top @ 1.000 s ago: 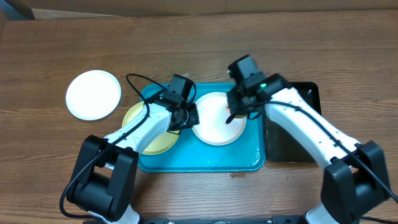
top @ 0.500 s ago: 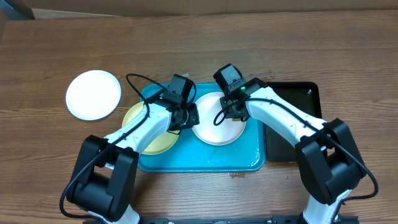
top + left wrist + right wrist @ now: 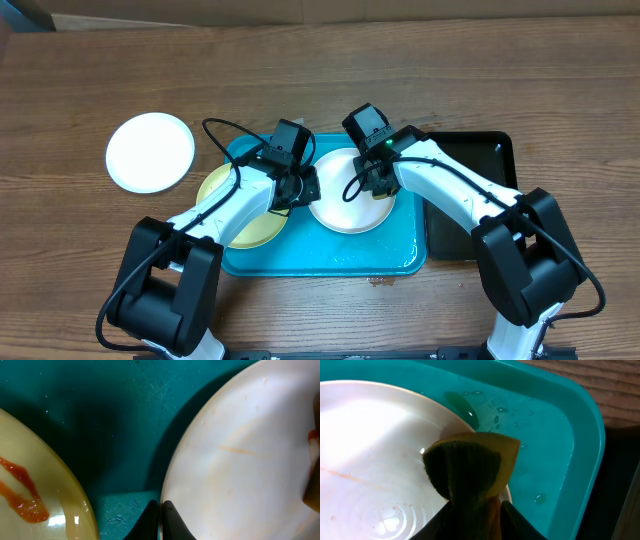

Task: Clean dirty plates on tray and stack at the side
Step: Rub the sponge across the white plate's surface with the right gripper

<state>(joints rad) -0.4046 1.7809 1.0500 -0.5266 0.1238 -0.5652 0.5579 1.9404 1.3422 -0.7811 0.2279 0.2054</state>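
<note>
A white plate (image 3: 345, 205) lies in the turquoise tray (image 3: 330, 258). My left gripper (image 3: 300, 188) is shut on this plate's left rim (image 3: 167, 490). A pale yellow-green plate (image 3: 250, 228) with red smears (image 3: 20, 491) lies left of it in the tray. My right gripper (image 3: 372, 178) is open around a yellow-and-green sponge (image 3: 470, 467) pressed on the white plate (image 3: 375, 445) near its far right edge. Faint orange streaks remain on the white plate. A second white plate (image 3: 150, 151) lies on the table to the left of the tray.
A narrow black tray (image 3: 470, 200) sits against the turquoise tray's right side. Water drops lie on the turquoise tray floor (image 3: 540, 455). The wooden table (image 3: 560, 90) surrounds everything.
My right gripper moved down to the sponge on the white plate a second ago, then held still. The left gripper has kept its hold on the rim.
</note>
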